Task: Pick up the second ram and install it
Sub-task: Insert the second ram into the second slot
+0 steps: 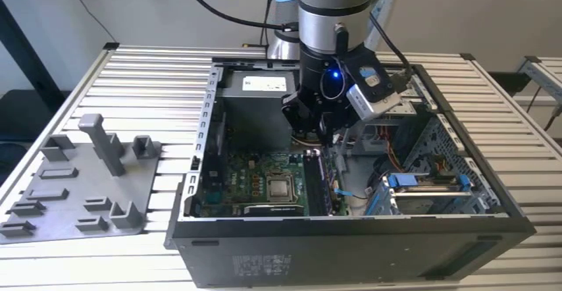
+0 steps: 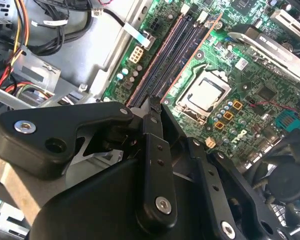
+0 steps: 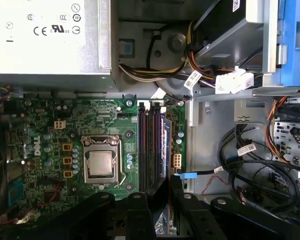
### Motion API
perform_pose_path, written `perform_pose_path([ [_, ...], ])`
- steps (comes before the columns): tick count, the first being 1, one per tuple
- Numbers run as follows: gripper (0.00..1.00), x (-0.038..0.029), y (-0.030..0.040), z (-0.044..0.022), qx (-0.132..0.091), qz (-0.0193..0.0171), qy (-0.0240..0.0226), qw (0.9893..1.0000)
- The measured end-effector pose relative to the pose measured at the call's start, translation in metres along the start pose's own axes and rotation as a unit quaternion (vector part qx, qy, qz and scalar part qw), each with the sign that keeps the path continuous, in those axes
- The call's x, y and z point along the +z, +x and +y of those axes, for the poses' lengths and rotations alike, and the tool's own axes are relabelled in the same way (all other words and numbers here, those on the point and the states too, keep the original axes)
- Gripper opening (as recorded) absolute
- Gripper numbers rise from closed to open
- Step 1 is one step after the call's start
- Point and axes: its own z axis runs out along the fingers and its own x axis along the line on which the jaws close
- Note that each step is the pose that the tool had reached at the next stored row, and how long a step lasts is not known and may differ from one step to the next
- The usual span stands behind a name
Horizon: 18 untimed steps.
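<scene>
Black, matte linkage bars of my gripper (image 3: pixel 162 192) sit closest to the lens, fingers pinched on the second ram (image 3: pixel 163 150), a thin bluish-green card standing on edge over the dark memory slots (image 3: pixel 149 150). My arm reaches straight down into the open computer case (image 1: pixel 351 228), wrist over the green motherboard (image 3: pixel 90 120). Beside the slots lies one square silver processor (image 3: pixel 101 163); outside the case lies one grey plastic fixture tray (image 1: pixel 83 195) with upright posts.
</scene>
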Motion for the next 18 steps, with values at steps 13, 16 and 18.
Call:
perform_pose_path([
  [13, 0.17, 0.0116, 0.0038, 0.0002, 0.0, 0.0006, -0.0001, 1.0],
  [16, 0.17, 0.0168, 0.0059, 0.0001, -0.001, 0.0006, -0.0001, 1.0],
  [18, 0.17, 0.0203, 0.0073, 0.0001, -0.001, 0.0006, -0.0001, 1.0],
])
